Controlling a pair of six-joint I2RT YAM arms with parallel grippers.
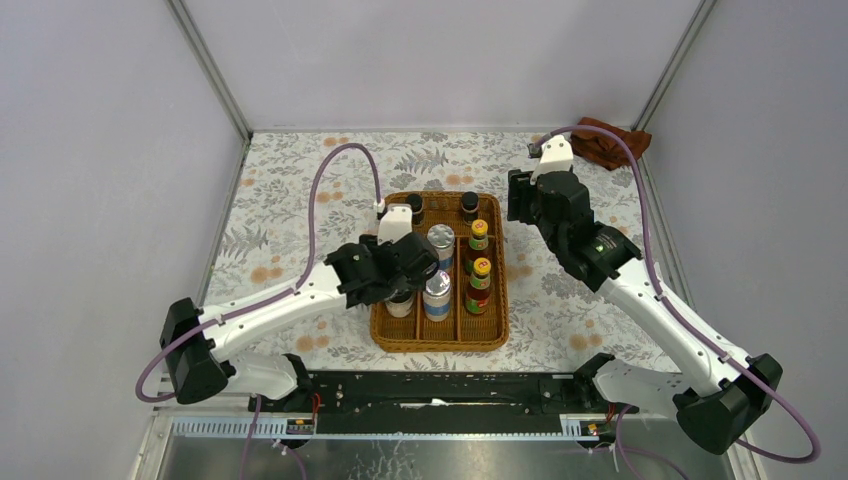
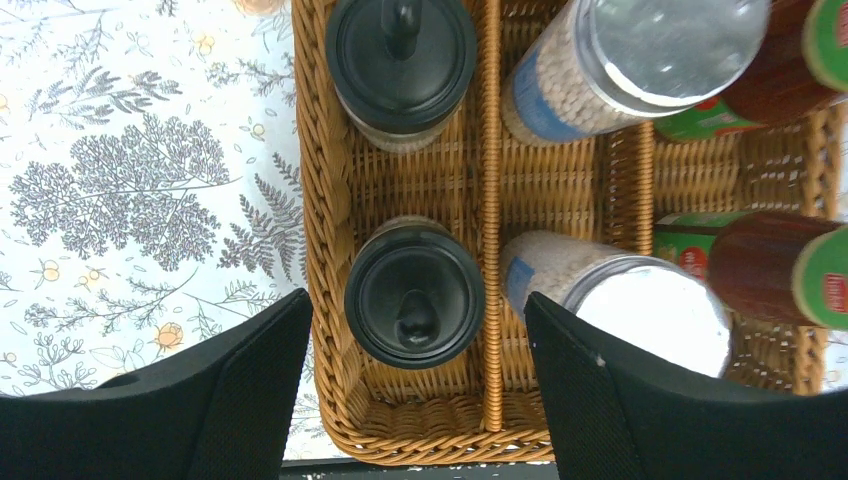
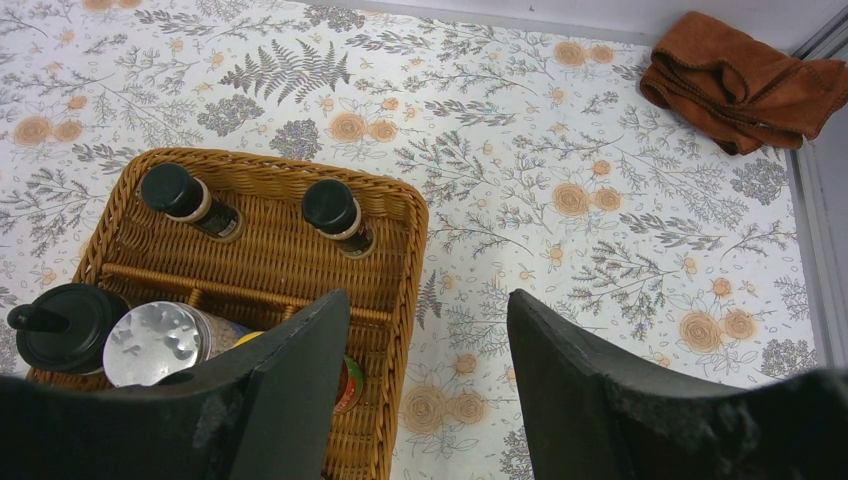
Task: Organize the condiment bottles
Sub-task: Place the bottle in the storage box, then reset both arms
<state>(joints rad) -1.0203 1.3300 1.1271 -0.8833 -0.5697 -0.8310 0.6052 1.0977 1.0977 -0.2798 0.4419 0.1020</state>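
Left tool (image 2: 415, 297) wide over black-lidded jar (image 2: 412, 322), seemingly clear; shaker (image 2: 655, 312) alongside. Right tool (image 3: 428, 297) parted, empty.

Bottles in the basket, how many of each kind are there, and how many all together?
Tiny dark bottles with black caps: 2
Clear jars with black lids: 2
Shakers with silver lids: 2
Red sauce bottles with yellow caps: 2
Total: 8
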